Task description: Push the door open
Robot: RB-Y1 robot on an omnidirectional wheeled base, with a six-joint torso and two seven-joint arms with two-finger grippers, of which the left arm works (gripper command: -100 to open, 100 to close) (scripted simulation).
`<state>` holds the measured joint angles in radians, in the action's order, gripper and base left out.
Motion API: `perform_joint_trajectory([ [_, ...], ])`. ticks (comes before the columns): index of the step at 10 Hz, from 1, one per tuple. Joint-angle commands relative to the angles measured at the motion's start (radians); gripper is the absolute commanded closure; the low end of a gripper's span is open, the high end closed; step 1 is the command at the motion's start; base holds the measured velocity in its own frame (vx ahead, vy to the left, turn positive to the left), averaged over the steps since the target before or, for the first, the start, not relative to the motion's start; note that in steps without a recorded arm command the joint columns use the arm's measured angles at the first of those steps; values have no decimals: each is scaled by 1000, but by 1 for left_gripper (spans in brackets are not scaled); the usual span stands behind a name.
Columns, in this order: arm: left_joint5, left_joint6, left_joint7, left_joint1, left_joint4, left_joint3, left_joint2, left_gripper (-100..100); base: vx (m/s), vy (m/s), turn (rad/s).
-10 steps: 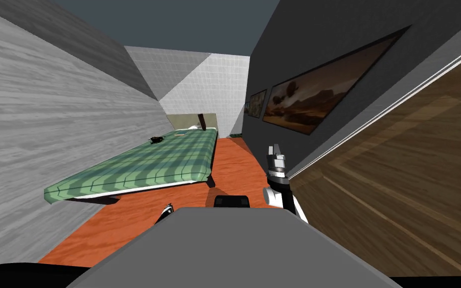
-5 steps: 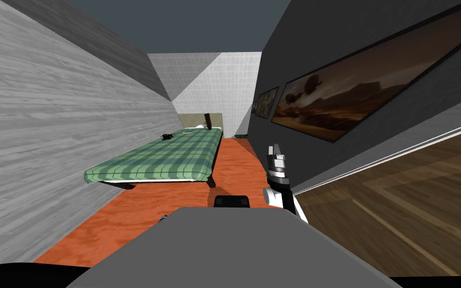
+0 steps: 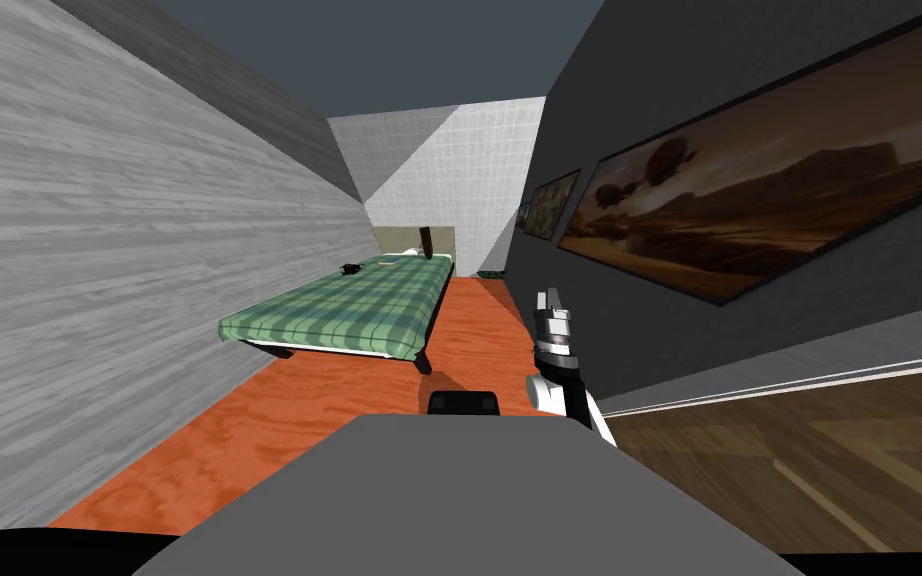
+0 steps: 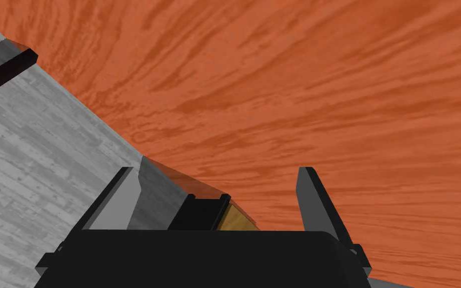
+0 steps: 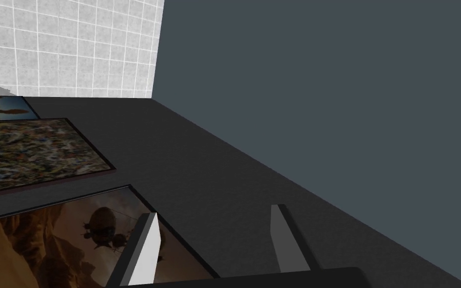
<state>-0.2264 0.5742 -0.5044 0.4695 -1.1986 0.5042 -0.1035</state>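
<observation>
The robot stood in a narrow bedroom, facing down its length. The door (image 3: 809, 480), a brown wood-grained panel as far as I could tell, lay at about four o'clock from the robot, low on its right side. A thin white strip (image 3: 799, 383) ran along the door's upper edge where it met the dark grey wall (image 3: 639, 100). Nothing of the robot touched the door.

The right gripper (image 3: 549, 298) was raised at about one o'clock from the chest, close beside the dark wall and pointing up along it. Its two light fingers (image 5: 147, 250) were parted, with nothing between them.

The left gripper (image 4: 217, 170) hung low on the other side, aimed at the orange-red wooden floor (image 4: 299, 90) where it met a pale grey plank-patterned wall (image 4: 29, 165). It was wide open and empty.

At eleven o'clock a bed (image 3: 349, 315) with a green checked cover stood against the grey wall, its headboard (image 3: 394, 240) at the far end before a white tiled wall (image 3: 469, 170). A small dark thing (image 3: 350, 267) lay on the cover near the head end; I could not tell what it was.

On the dark wall at two o'clock hung a large framed picture (image 3: 769, 210) in brown tones, and beyond it, at one o'clock, a smaller frame (image 3: 552, 203).
</observation>
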Motion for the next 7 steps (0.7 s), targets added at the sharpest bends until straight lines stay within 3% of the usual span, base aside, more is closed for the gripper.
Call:
perform_joint_trajectory([
  [1, -13, 32, -14, -8, 30, 13, 1, -100, 74, -150, 266],
  [3, -23, 60, -25, -13, 55, 23, 1, -100, 52, -105, 160],
  [7, -50, 144, -57, -28, 129, 56, 1, -100, 47, -134, 229],
])
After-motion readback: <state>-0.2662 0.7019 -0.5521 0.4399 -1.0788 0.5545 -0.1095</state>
